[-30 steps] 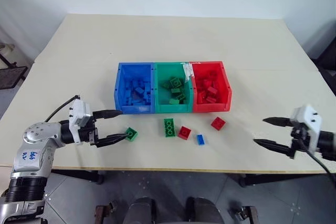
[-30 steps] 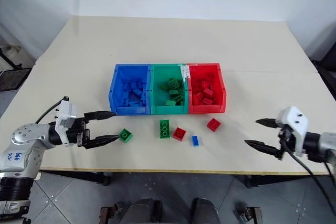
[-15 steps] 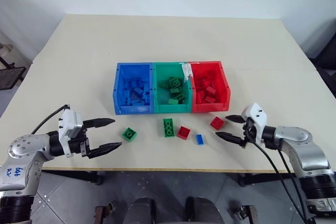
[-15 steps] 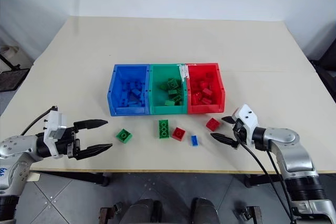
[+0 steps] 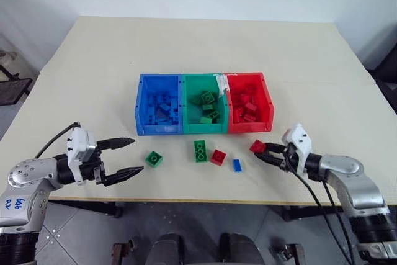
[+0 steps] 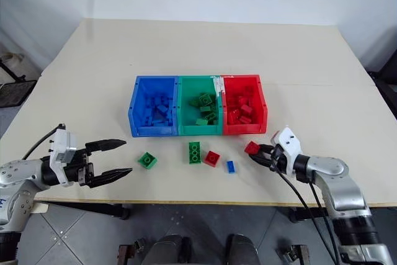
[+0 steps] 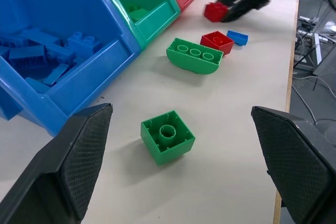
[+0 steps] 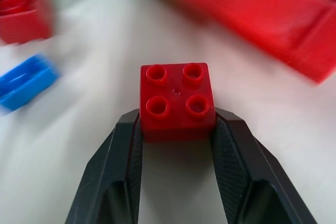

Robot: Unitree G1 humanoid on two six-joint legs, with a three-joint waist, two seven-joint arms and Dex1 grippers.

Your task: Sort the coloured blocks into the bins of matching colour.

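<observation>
Since the earlier frames the right gripper (image 6: 259,154) has been brought in from the bench's right edge, and its fingers have been closed on the square red studded plastic brick (image 8: 177,101); the left gripper (image 5: 125,157) has been drawn back a little from the small square green plastic brick (image 5: 154,158).

From left to right: the left gripper's fingers are spread wide and hold nothing. The green brick lies just ahead of them, to their right, on the cream bench (image 5: 93,79), near the blue plastic bin (image 5: 158,103). Next come the oblong green brick with three studs (image 5: 200,150), its long axis pointing toward the green plastic bin (image 5: 203,105), then a second square red brick (image 5: 218,156) and a small flat blue brick (image 5: 236,165).

The held red brick sits studs up between the right fingers (image 8: 234,150), low over the bench. The red plastic bin (image 5: 249,102) lies just beyond it, so the lift is judged to go forward and slightly left. A white label is seen on the wall between the green and red bins; its writing cannot be read.
</observation>
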